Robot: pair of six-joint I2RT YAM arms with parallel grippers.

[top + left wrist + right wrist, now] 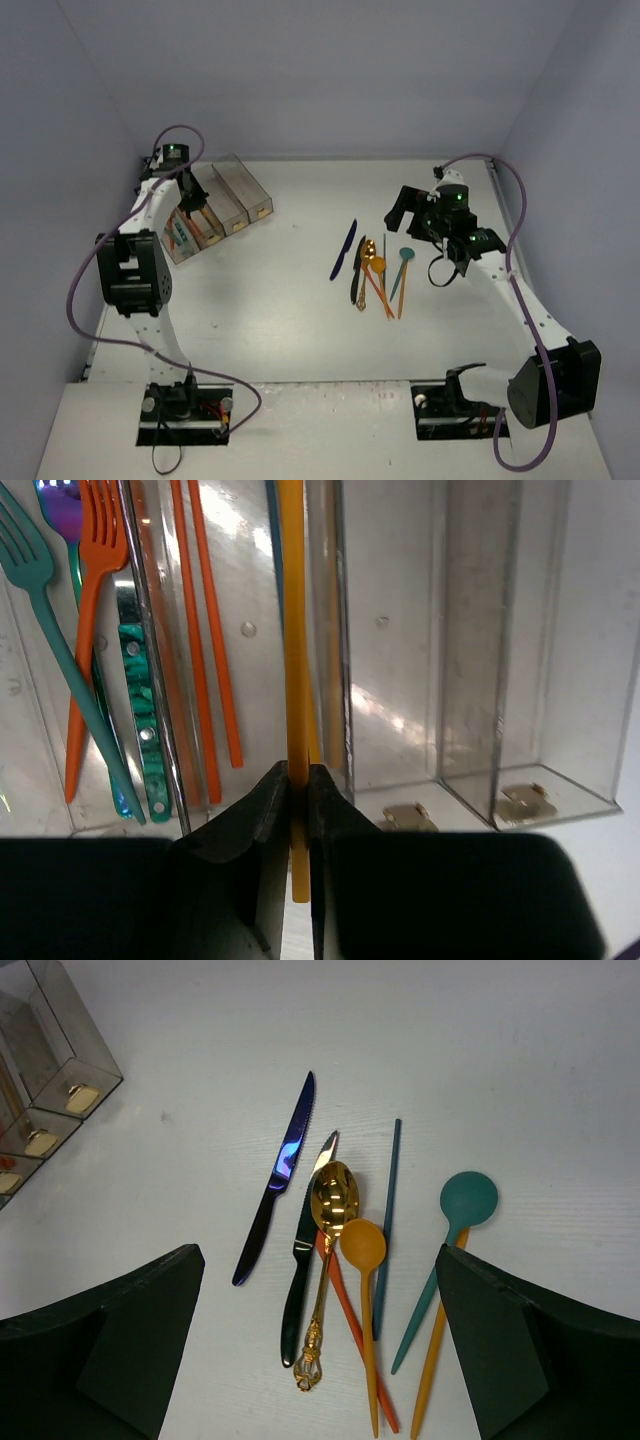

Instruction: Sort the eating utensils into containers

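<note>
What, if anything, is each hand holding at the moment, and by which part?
The left hand is shut on a slim yellow utensil, pinched near one end of its shaft. The right hand is open above the loose utensils, holding nothing.

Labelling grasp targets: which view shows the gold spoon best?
Right wrist: the gold spoon lies mid-frame, bowl and ornate handle sharp. Top external shows it only as a tiny gold glint. Left wrist looks into the containers; the spoon is not in view.
</note>
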